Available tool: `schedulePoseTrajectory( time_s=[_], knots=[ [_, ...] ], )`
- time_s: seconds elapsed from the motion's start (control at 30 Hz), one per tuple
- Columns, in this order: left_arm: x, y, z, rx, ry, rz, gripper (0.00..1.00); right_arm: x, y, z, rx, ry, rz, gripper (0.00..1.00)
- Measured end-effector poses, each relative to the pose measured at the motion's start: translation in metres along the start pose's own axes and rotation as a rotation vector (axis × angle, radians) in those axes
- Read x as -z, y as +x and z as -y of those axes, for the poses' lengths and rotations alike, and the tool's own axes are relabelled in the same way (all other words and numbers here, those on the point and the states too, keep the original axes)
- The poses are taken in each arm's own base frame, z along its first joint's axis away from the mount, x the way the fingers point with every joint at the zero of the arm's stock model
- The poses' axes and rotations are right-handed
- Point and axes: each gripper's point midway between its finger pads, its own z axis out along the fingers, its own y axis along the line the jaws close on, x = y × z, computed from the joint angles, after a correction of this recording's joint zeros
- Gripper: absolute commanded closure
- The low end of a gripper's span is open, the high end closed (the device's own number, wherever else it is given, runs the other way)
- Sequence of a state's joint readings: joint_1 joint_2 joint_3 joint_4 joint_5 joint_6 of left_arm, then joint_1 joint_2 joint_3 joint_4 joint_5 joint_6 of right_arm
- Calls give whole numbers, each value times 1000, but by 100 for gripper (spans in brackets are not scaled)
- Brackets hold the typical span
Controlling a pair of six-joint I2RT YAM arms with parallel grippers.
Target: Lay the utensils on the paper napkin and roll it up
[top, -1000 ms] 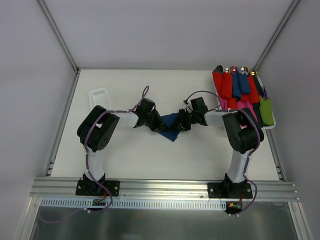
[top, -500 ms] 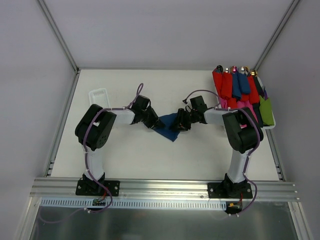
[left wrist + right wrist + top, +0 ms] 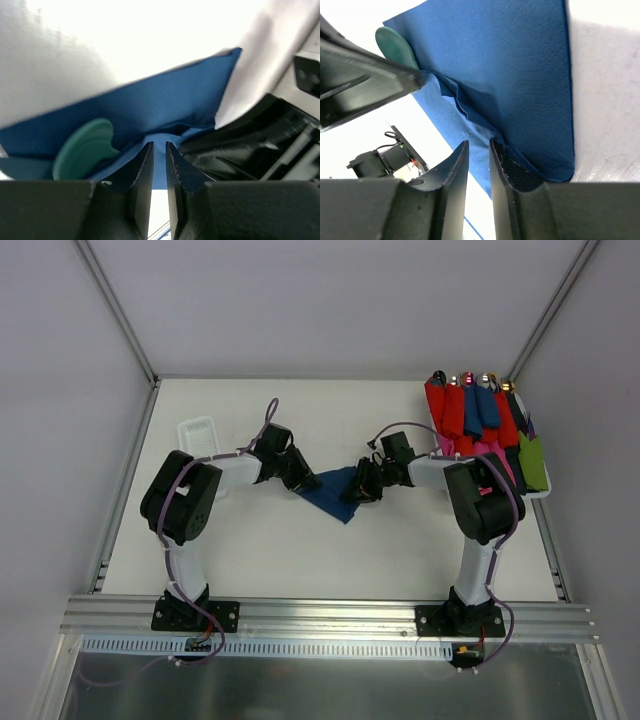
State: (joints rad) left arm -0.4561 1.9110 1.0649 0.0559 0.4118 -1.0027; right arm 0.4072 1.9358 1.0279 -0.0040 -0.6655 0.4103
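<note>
The dark blue paper napkin [image 3: 335, 498] lies mid-table, partly folded over, between my two grippers. My left gripper [image 3: 305, 481] meets it from the left and my right gripper [image 3: 352, 490] from the right. In the left wrist view the left gripper [image 3: 159, 145] has its jaws a narrow slit apart, tips at a crease of the napkin [image 3: 165, 105], and a teal utensil [image 3: 82, 152] end pokes out of the fold at the left. In the right wrist view the right gripper [image 3: 479, 142] is slightly open, with the napkin [image 3: 520, 75] fold draped against its right finger and the utensil [image 3: 395, 47] tip showing.
A white tray [image 3: 537, 494] at the back right holds several rolled bundles [image 3: 452, 410] in red, blue, pink and green. A small white basket [image 3: 198, 432] sits at the back left. An aluminium rail [image 3: 330, 615] runs along the near edge.
My left arm has drawn back to the left, and more of the napkin's left side now shows. The right gripper has stayed at the napkin's right side.
</note>
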Motion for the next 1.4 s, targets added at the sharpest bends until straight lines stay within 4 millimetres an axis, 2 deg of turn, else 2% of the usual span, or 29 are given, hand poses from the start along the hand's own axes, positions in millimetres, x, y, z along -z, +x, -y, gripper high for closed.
schedulePoseTrajectory(
  time_s=[0.17,0.4,0.67,0.97,1.17,1.2,1.37,1.4],
  knots=[
    [9,4,13,-25,28,-1,84,0,1,2,-56,-2,3,75],
    [6,25,21,-60,41,-46,84,1,0,3,-126,-22,7,74],
    [-15,33,2,-16,-9,-84,85,1,0,2,-147,-35,3,73],
    [-25,29,5,49,-4,-86,92,4,0,4,-153,-44,-7,70],
    [-25,28,4,62,-2,-92,94,13,-4,7,-122,-50,-8,62],
    [-25,28,4,62,-1,-92,94,17,-7,8,-109,-47,2,58],
    [-25,28,3,63,0,-96,94,43,-36,22,-63,-6,91,47],
    [-24,27,2,65,-2,-97,94,48,-44,24,-54,-1,110,42]
  ],
)
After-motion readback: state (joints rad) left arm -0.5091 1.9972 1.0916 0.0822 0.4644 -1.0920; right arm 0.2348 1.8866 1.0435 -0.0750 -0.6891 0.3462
